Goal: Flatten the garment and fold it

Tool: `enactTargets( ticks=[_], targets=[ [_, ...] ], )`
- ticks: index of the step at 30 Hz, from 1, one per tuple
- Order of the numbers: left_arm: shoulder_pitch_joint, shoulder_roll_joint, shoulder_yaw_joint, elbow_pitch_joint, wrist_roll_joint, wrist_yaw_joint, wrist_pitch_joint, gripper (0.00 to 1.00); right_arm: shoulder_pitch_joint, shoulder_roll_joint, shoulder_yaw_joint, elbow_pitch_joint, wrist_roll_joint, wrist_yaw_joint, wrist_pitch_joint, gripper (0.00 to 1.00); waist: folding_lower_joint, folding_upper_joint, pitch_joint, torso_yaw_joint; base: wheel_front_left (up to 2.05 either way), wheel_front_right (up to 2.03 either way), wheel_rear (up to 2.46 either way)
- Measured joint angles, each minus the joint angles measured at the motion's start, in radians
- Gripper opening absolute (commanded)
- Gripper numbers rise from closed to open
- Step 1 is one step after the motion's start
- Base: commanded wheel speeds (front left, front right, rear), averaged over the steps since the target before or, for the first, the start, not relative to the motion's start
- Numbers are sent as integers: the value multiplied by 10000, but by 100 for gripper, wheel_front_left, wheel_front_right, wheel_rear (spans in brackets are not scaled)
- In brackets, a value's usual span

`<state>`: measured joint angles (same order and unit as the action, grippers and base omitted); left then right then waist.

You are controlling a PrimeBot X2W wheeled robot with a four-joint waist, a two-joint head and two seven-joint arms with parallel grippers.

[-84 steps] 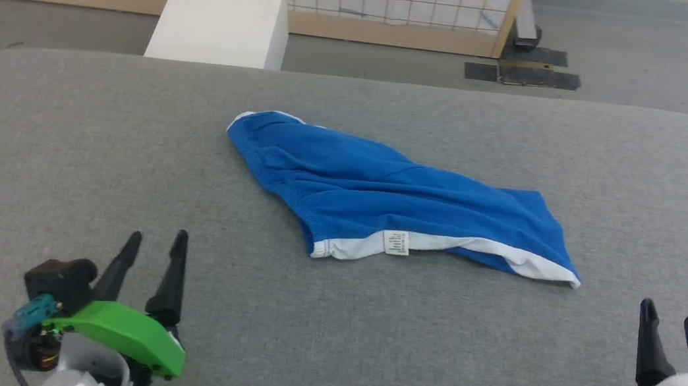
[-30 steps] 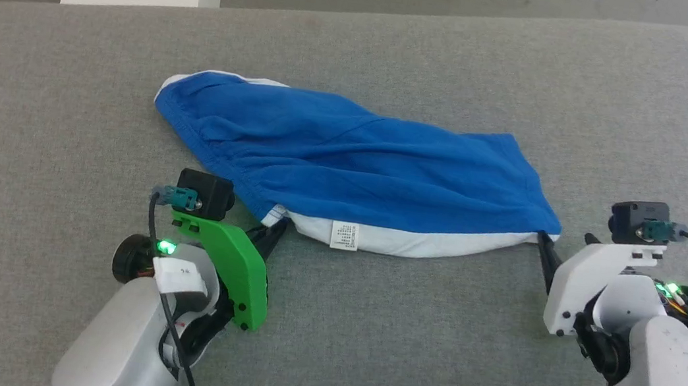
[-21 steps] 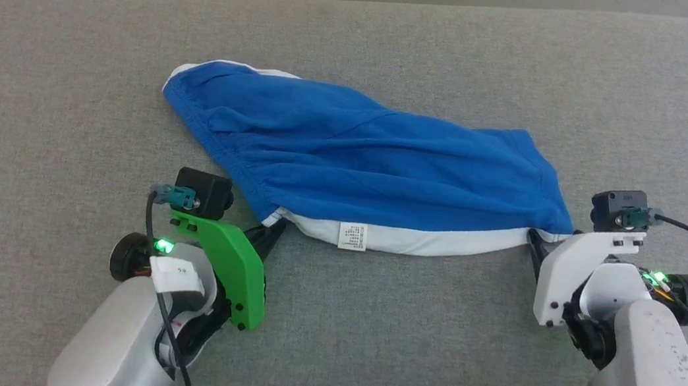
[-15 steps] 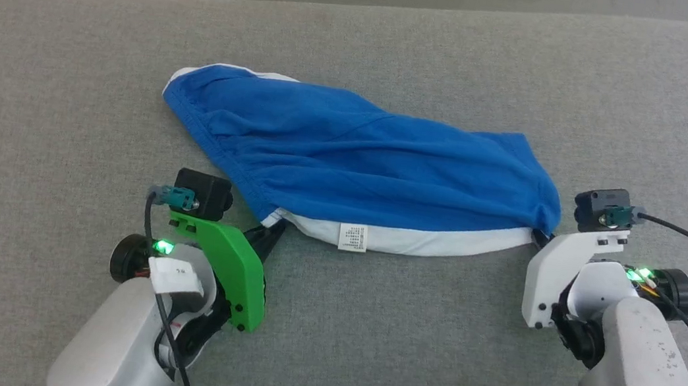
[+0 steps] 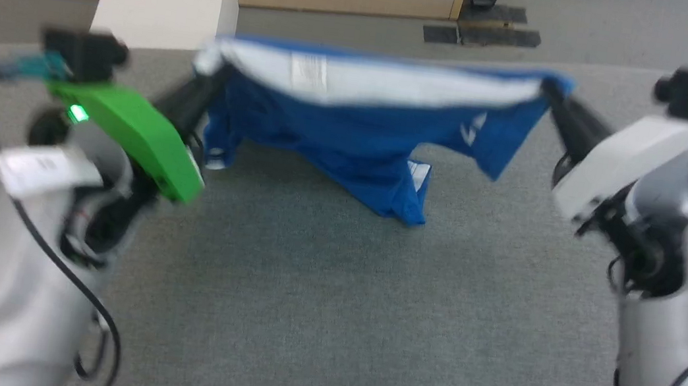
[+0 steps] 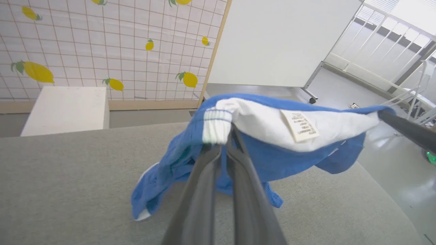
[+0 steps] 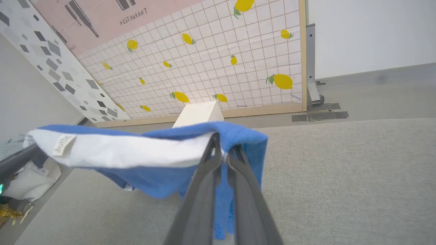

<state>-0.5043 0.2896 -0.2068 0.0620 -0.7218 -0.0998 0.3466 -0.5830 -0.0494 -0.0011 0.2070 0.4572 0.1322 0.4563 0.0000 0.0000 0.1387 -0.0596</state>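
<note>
Head view: garment [image 5: 352,134] spans left-right, waistband uppermost.

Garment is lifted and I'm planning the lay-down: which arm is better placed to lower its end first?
Left, marginally. Both hold the garment by waistband corners, but cloth below the left fingers trails on the table, while the end at the right fingers seems to hang clear.

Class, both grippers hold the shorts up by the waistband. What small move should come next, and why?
Probably lower the left gripper and right gripper while drawing back: the shorts hang crumpled, their lower part bunched on the table.
</note>
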Motion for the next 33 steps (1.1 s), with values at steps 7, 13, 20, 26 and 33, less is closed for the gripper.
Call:
enactTargets(
  ticks=[7, 13, 20, 26, 33],
  targets=[
    [-1939, 311, 665, -656, -763, 282, 1114, 0, -1264, -13, -1024, -1783, 982, -2, 1751, 0, 0, 0, -598, 145, 0, 0, 0],
    [-3387, 633, 819, -169, -1055, 577, 2036, 0, -2888, 0, -1720, -1141, 1881, 0, 2441, 0, 0, 0, -571, 397, 0, 0, 0],
    [-4878, 700, 947, 1730, -1243, 836, 2566, 0, -5006, 13, -1722, 1210, 1705, 0, 2401, 0, 0, 0, 65, 426, 0, 0, 0],
    [-6913, 1197, 832, 3425, -516, 686, 1975, 0, -7839, 75, -1043, 3676, 1076, 0, 571, 0, 0, 0, 1261, 299, 0, 0, 0],
    [-7986, 1292, 972, 4428, -351, 245, 828, 0, -9512, 84, -370, 5352, 1024, 4, -917, 0, 1, 0, 2300, 84, 0, 0, 0]
  ],
)
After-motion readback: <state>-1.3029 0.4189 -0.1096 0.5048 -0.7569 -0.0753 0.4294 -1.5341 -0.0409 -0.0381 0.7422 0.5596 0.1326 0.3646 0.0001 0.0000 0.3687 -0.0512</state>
